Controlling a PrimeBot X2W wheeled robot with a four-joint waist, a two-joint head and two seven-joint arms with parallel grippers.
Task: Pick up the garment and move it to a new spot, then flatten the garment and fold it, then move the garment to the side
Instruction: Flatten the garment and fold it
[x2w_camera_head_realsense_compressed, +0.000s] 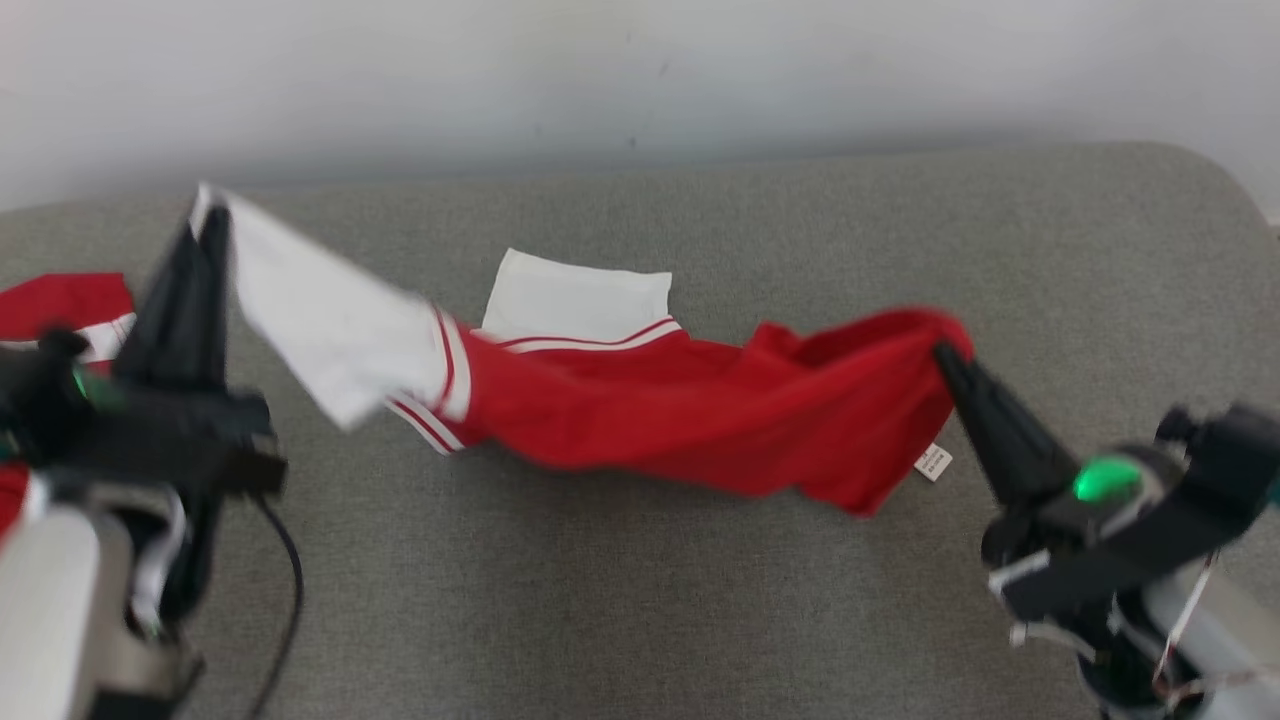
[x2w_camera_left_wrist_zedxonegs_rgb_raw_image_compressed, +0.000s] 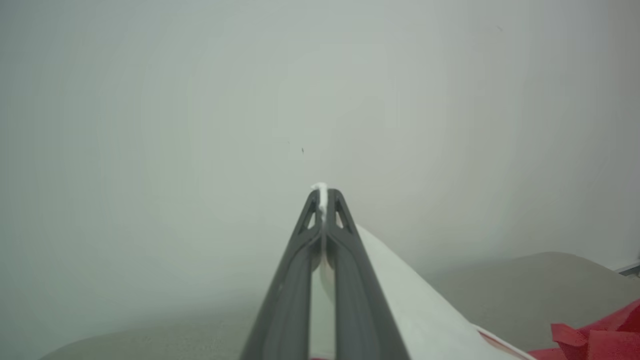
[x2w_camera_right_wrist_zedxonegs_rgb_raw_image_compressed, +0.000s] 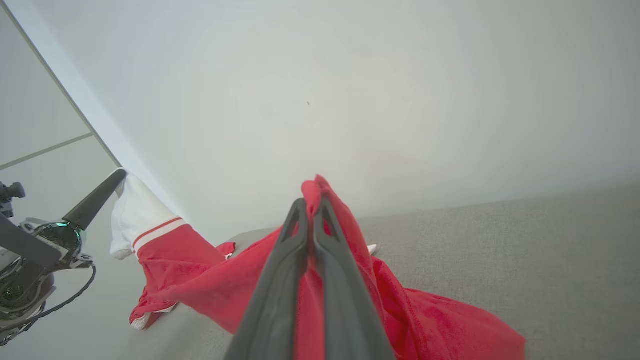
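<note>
The red and white garment (x2w_camera_head_realsense_compressed: 700, 410) is soft, light and floppy (it sags in the middle), so its ends are good spots to pinch. The left gripper (x2w_camera_head_realsense_compressed: 212, 225) squeezes its white end, and the right gripper (x2w_camera_head_realsense_compressed: 945, 355) squeezes its red end. It hangs over the middle of the gray cushion (x2w_camera_head_realsense_compressed: 640, 600), stretched long from the left edge toward the right edge.

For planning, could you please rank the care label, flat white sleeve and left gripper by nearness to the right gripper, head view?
1. Care label, just below the right gripper.
2. Flat white sleeve, at the middle.
3. Left gripper, far left.
</note>
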